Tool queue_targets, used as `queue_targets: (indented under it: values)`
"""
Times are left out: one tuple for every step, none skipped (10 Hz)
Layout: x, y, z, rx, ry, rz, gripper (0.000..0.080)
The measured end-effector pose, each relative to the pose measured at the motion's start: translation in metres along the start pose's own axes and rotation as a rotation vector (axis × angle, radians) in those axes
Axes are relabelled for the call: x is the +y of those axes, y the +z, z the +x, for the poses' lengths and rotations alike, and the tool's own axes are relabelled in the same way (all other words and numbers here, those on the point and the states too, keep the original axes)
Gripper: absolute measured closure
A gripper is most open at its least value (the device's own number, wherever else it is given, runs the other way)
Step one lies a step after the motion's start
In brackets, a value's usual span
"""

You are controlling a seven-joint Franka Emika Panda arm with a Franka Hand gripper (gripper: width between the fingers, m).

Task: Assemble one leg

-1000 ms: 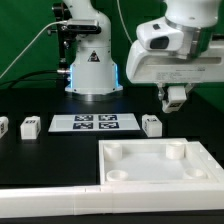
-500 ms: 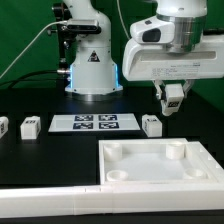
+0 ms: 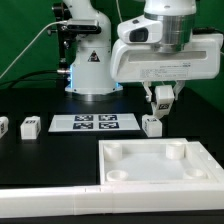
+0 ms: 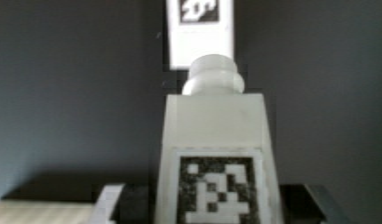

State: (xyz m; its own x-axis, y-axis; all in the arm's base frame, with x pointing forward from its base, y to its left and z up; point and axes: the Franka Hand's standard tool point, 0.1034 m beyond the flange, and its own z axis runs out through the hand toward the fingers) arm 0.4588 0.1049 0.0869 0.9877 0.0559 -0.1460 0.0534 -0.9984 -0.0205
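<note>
My gripper (image 3: 161, 100) hangs above the table, shut on a leg (image 3: 162, 96), a small white post with a black-and-white tag. In the wrist view this leg (image 4: 218, 130) fills the middle between the two dark fingers (image 4: 305, 198) of the gripper (image 4: 218, 203), its rounded peg end pointing away. Just below the held leg, a second leg (image 3: 152, 125) stands on the black table. The large white panel (image 3: 150, 166) with round corner sockets lies at the front, on the exterior view's right.
The marker board (image 3: 96, 123) lies flat mid-table, and the second leg also shows beyond the held leg. Two more small tagged legs (image 3: 30, 127) (image 3: 3, 126) stand on the exterior view's left. A white bar (image 3: 50, 205) runs along the front.
The arm has swung toward the exterior view's left and slightly lower, carrying the held leg to just above the standing leg. The grip has not changed.
</note>
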Motion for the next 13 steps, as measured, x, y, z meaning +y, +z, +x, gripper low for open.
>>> queue_targets:
  values:
    - [0.003,-0.006,0.012,-0.003,-0.005,0.001,0.0506]
    - [0.003,-0.013,0.025,-0.003,-0.011,0.003,0.0506]
    - [0.001,-0.016,0.035,0.024,-0.019,0.007,0.0506]
    - [0.001,-0.014,0.034,0.046,-0.021,0.008,0.0506]
    - [0.001,-0.013,0.034,0.057,-0.021,0.009,0.0506]
    - [-0.001,-0.015,0.042,0.162,-0.023,0.019,0.0506]
    - [0.000,-0.012,0.039,0.230,-0.025,0.025,0.0506]
    - [0.007,-0.008,0.035,0.232,-0.039,0.022,0.0506]
    - [0.014,-0.013,0.044,0.225,-0.052,0.019,0.0506]
    - [0.021,-0.019,0.057,0.240,-0.068,0.021,0.0506]
    - [0.027,-0.022,0.069,0.248,-0.096,0.019,0.0506]
    - [0.029,-0.026,0.081,0.248,-0.118,0.018,0.0506]
    - [0.029,-0.030,0.091,0.251,-0.155,0.015,0.0506]
